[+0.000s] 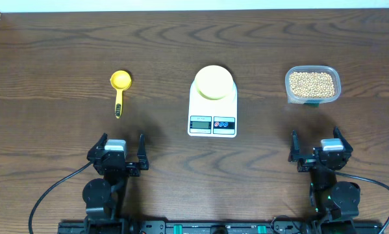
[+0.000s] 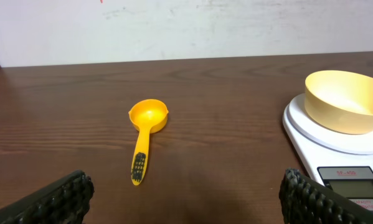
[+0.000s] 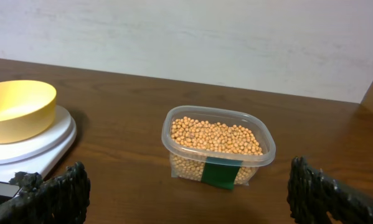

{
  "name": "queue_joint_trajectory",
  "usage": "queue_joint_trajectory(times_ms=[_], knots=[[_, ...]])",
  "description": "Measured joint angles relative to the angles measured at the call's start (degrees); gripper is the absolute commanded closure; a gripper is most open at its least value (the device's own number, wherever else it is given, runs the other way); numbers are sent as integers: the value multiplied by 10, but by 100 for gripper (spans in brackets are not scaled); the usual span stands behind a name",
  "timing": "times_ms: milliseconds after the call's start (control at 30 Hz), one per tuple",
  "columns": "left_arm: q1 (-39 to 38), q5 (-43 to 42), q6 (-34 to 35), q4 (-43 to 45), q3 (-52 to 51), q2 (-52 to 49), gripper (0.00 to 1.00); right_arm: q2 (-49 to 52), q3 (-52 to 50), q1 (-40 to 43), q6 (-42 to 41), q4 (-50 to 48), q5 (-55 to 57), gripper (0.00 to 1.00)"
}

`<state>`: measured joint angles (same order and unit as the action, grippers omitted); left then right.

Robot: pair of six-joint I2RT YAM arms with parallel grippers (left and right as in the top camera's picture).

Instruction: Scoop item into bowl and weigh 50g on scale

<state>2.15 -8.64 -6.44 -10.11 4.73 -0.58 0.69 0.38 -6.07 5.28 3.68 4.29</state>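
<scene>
The pale yellow bowl (image 1: 213, 82) (image 2: 346, 99) (image 3: 15, 107) stands empty on the white scale (image 1: 212, 115) (image 2: 360, 163) (image 3: 30, 149) at the table's middle. Tan beans, the item (image 1: 311, 83) (image 3: 215, 135), fill a clear plastic tub (image 1: 312, 98) (image 3: 218, 163) at the right. A bright yellow scoop (image 1: 120, 88) (image 2: 146, 129) lies on the left, bowl end away from me. My left gripper (image 1: 121, 149) (image 2: 186, 202) hangs open near the front edge, below the scoop. On the right side my right gripper (image 1: 319, 144) (image 3: 187, 196) is open too, short of the tub. Both hold nothing.
The dark wooden table (image 1: 64, 52) runs to a pale wall at the back. Black cables (image 1: 48, 195) loop from the grippers out to the sides and down to the front edge.
</scene>
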Motion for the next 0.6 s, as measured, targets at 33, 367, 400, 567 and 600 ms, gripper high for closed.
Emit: queue_joint_trajectory(times_ms=[33, 367, 400, 567, 600], knots=[[0, 0, 0, 0, 0, 0, 2, 0, 0, 0, 0, 0, 0, 1], [-1, 0, 0, 0, 0, -6, 3, 0, 0, 0, 0, 0, 0, 1], [-1, 0, 0, 0, 0, -6, 2, 0, 0, 0, 0, 0, 0, 1], [-1, 0, 0, 0, 0, -6, 2, 0, 0, 0, 0, 0, 0, 1], [-1, 0, 0, 0, 0, -6, 2, 0, 0, 0, 0, 0, 0, 1]])
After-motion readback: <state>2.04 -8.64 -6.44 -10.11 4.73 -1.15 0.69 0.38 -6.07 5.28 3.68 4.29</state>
